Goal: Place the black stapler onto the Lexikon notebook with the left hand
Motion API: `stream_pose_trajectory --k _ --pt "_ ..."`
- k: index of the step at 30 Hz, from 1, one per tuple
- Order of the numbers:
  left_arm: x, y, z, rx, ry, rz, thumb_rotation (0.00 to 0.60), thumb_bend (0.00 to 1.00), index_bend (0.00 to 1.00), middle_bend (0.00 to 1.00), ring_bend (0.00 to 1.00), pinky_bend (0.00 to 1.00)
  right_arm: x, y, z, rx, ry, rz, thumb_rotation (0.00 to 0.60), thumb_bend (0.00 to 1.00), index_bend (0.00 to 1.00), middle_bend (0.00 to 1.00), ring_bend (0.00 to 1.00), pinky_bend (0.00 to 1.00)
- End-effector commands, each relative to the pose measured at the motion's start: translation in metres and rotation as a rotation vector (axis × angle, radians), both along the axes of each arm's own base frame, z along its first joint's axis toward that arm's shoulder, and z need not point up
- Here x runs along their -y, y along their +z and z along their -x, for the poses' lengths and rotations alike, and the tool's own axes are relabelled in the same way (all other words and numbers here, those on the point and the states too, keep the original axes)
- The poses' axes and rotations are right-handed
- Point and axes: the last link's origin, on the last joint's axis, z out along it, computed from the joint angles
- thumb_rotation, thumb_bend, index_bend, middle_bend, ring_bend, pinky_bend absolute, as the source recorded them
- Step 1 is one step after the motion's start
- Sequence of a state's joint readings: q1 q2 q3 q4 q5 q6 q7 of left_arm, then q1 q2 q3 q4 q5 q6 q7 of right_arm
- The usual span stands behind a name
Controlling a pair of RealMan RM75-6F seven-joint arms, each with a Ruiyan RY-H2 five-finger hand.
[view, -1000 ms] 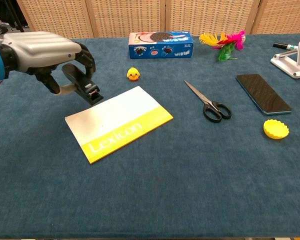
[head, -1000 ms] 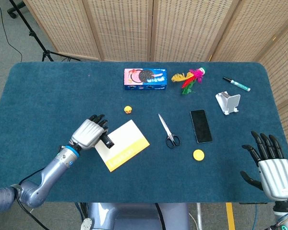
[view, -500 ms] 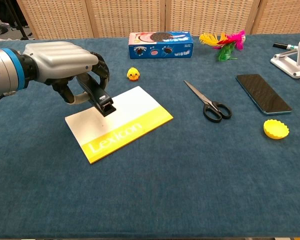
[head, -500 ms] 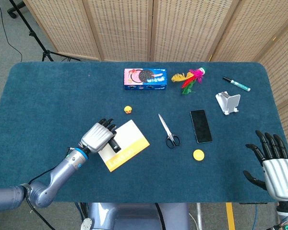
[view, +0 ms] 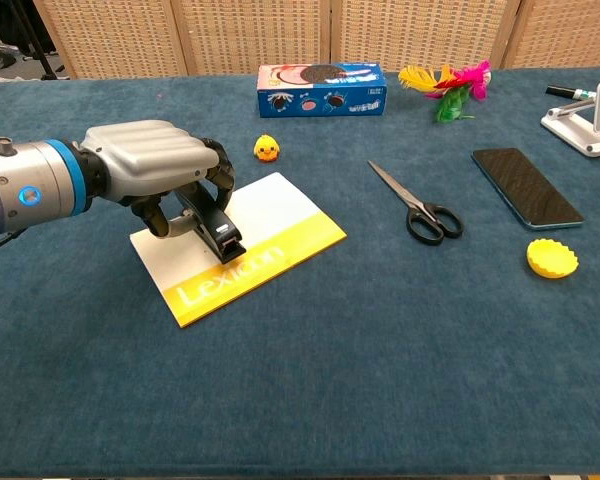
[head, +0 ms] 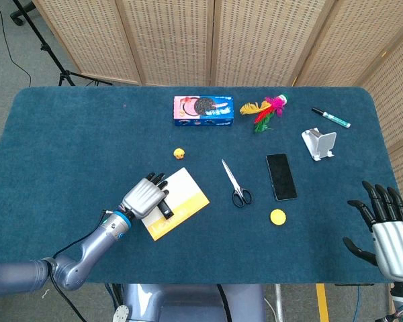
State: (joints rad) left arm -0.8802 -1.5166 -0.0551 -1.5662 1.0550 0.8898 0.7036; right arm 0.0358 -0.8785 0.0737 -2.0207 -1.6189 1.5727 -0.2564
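Note:
The white and yellow Lexikon notebook lies flat on the blue table, left of centre. My left hand hovers over its left part and grips the black stapler. The stapler tilts down, its front tip touching or just above the notebook near the printed name. My right hand is at the table's front right corner, fingers spread, holding nothing; the chest view does not show it.
Scissors, a black phone and a yellow cap lie right of the notebook. A small yellow duck and a blue cookie box sit behind it. Feathers, a white stand and a marker are at the back right.
My left hand has carried the stapler rightward and down, from beside the notebook's left corner to over its surface. The right hand has slid slightly to the right.

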Motion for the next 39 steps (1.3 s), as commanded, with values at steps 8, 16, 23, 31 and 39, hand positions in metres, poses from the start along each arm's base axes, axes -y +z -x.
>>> stream_pose_trajectory --k 8,16,23,31,39 --pt "0.001 -0.012 0.000 -0.039 -0.006 0.013 0.600 0.42 0.36 0.08 0.00 0.14 0.001 0.003 0.001 0.009 0.010 0.021 0.600 0.21 0.26 0.06 0.00 0.02" --pt "0.000 -0.008 0.000 -0.026 0.005 -0.003 0.600 0.39 0.05 0.00 0.00 0.01 0.000 0.002 0.000 0.011 0.022 0.027 0.600 0.21 0.26 0.06 0.00 0.02" --pt "-0.005 0.010 -0.002 -0.005 0.007 -0.037 0.600 0.32 0.00 0.00 0.00 0.00 0.001 0.000 0.000 0.009 0.026 0.028 0.600 0.21 0.26 0.06 0.00 0.02" --pt "-0.008 0.039 -0.005 0.006 0.018 -0.059 0.600 0.29 0.00 0.00 0.00 0.00 0.000 -0.003 -0.001 0.008 0.031 0.023 0.600 0.21 0.26 0.06 0.00 0.02" --pt "-0.004 0.087 0.007 -0.003 0.058 -0.115 0.600 0.18 0.00 0.00 0.00 0.00 -0.001 -0.005 -0.002 0.007 0.034 0.013 0.600 0.21 0.26 0.06 0.00 0.02"
